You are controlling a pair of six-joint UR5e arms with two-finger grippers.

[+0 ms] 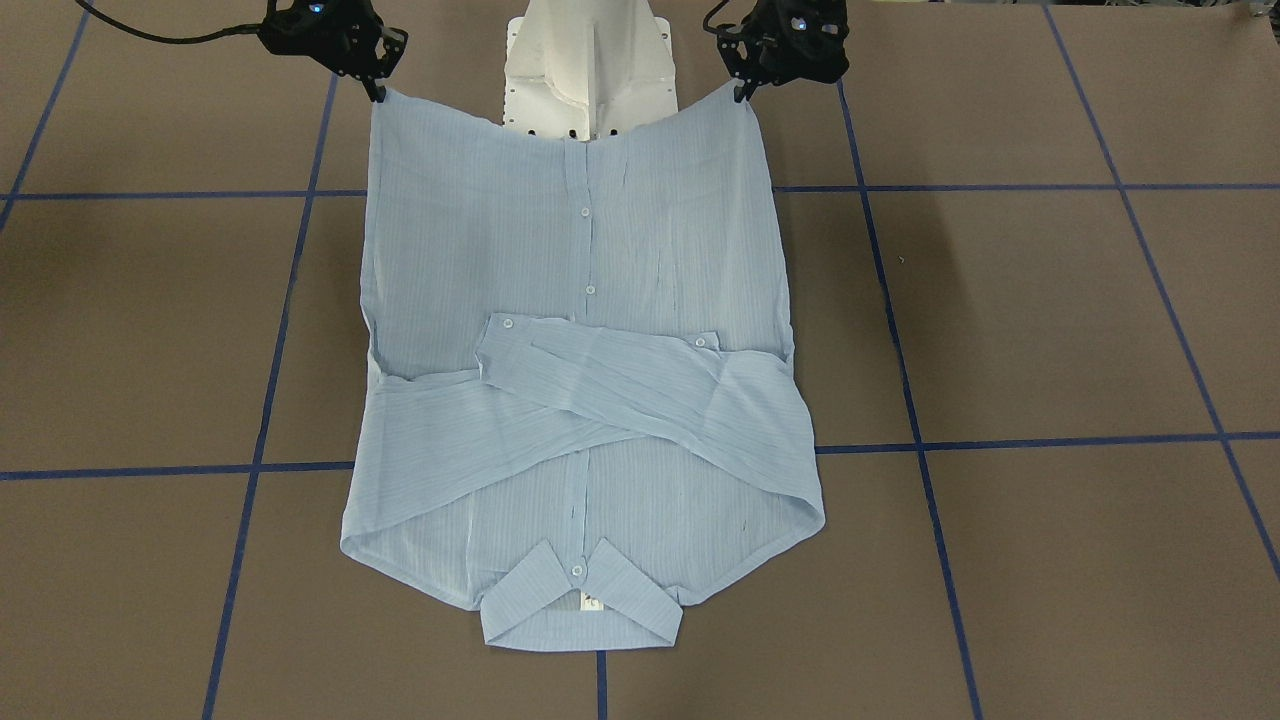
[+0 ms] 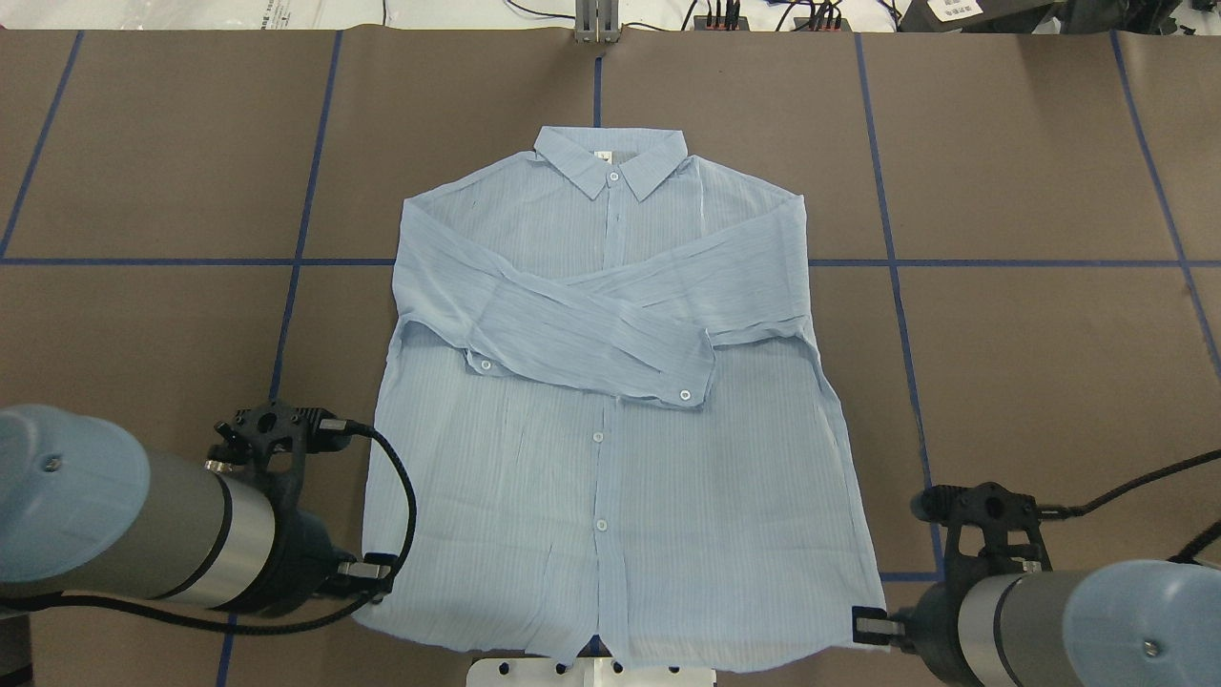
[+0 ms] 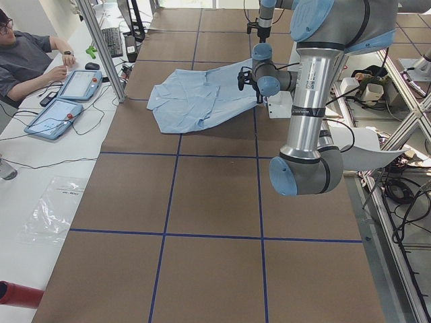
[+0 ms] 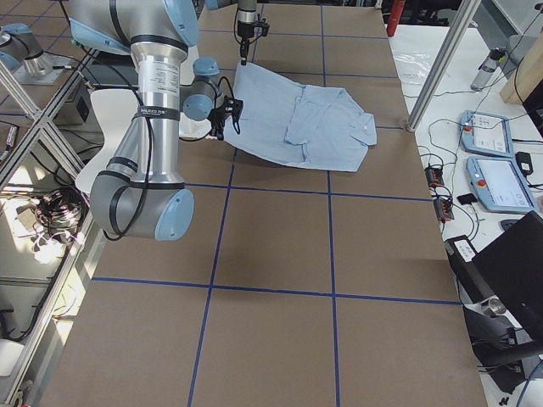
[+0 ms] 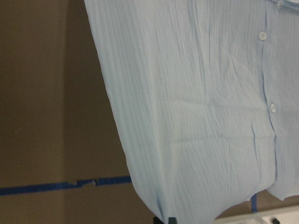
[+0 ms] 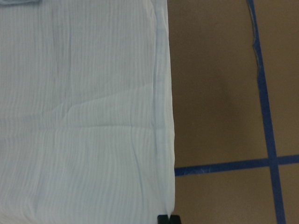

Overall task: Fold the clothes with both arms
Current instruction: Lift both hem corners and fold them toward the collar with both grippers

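Nearest us, our left hand (image 2: pixel 377 571) pinches the hem corner of the shirt (image 2: pixel 610 448) at 7 o'clock. Our right hand (image 2: pixel 873 625) clamps the corner at 5 o'clock. Both corners hang above the table (image 2: pixel 1030 363). Farther out, the sleeves (image 2: pixel 591 329) cross flat over the chest, and the collar (image 2: pixel 610 162) lies at 12 o'clock.
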